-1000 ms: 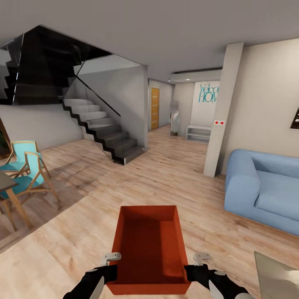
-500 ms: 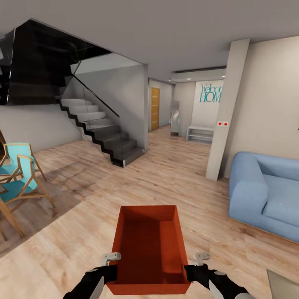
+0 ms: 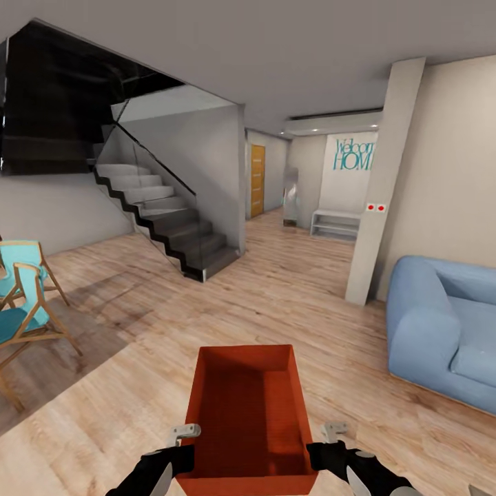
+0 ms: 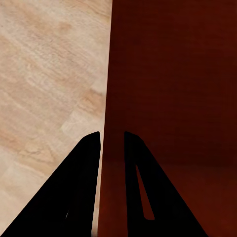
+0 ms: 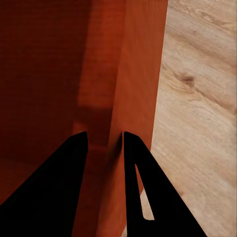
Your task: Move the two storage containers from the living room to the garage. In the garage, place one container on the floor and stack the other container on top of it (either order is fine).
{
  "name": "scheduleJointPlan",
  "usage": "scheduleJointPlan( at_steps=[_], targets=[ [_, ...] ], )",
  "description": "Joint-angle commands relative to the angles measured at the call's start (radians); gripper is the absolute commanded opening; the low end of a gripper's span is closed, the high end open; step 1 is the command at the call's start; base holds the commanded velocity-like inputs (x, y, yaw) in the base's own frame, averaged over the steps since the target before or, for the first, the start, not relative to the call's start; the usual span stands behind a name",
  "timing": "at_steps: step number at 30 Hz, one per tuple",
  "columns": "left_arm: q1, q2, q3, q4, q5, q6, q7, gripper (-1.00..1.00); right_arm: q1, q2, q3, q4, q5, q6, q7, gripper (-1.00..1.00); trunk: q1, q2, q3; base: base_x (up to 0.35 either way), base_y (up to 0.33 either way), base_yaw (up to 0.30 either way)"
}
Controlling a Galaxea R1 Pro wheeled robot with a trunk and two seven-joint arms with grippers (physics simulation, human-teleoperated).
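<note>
**Head view: one bin carried in both grippers across the living room**

Head view first, and both arms are on the load. The left gripper has its fingers clamped over the left wall of the storage container, and the left wrist view confirms it: the two dark fingers straddle that thin wall, one outside over the wood, one inside the bin. On the other side, the right gripper pinches the right wall the same way; in the right wrist view the fingers sit narrow, the orange-red wall squeezed between them.

The container itself is held level between the arms, open top up, its long side running away from the robot. Look inside: nothing in it, just the ribbed orange-red base and low straight walls.

Beyond the container lies light wood-plank floor. Past it to the left, a dark staircase climbs with a glass rail; further left, blue-seated wooden chairs. To the container's right, a blue sofa against the wall, with a pale pillar just behind it. Straight ahead beyond the container, a hallway with a wooden door and a welcome sign.
</note>
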Motion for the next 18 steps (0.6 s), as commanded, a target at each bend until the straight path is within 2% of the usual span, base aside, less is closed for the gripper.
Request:
scheduleJointPlan(
  at_steps=[1,18],
  targets=[
    [0.000,0.034,-0.005,0.002,-0.020,0.007,0.022,-1.00,-0.001,0.000,0.019,-0.004,-0.004,-0.023,0.003,-1.00,0.001,-0.001,-0.002,0.325,0.000,0.000],
    [0.000,0.037,-0.005,0.005,-0.020,0.007,0.023,-1.00,-0.001,-0.002,0.018,-0.004,-0.005,-0.026,0.002,-1.00,0.001,-0.001,-0.002,0.325,0.000,0.000]
  ],
)
